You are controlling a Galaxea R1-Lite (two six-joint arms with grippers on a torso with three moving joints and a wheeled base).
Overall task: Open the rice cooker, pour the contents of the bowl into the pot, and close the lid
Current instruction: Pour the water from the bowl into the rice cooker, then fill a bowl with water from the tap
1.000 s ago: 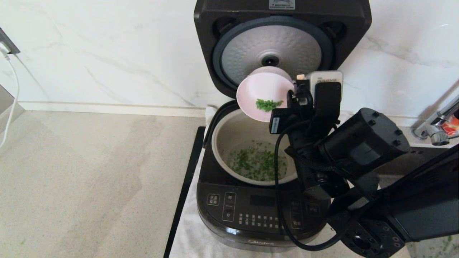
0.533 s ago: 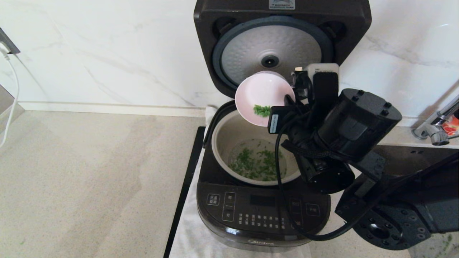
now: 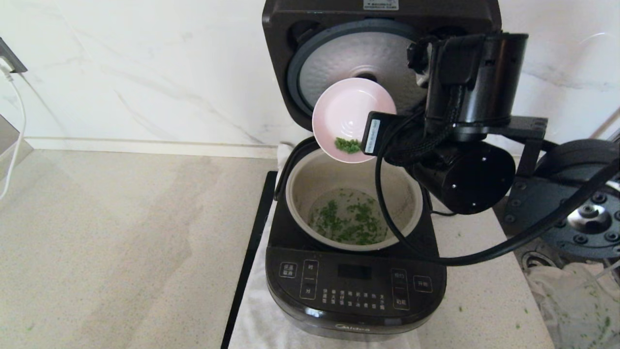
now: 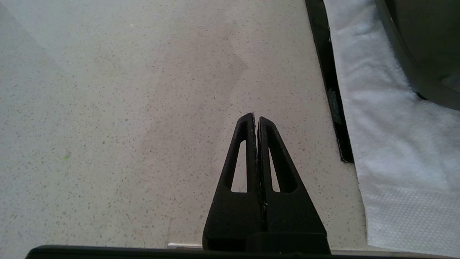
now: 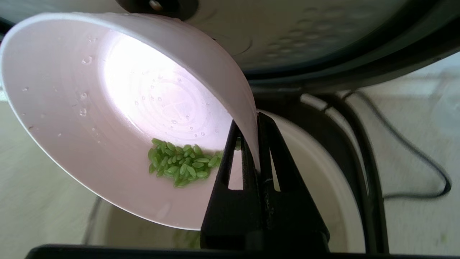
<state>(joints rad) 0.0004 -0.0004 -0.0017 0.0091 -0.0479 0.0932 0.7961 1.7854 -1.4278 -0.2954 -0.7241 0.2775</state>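
The black rice cooker stands with its lid swung upright, the dimpled silver disc facing me. Green bits lie scattered on the bottom of the beige pot. Above the pot's back rim the pink bowl hangs steeply tilted, and a small clump of green bits clings near its lower edge. My right gripper is shut on the bowl's rim. The left gripper is shut on nothing, over bare counter to the left of the cooker.
A white cloth lies under the cooker, with a black strip along its left side. The right arm's cable loops over the pot's right rim. A sink with a crumpled cloth is at the right. A white cord hangs at the far left.
The right arm has lifted and turned its wrist. The bowl has shifted slightly left and up over the pot, and the green clump has stayed inside it.
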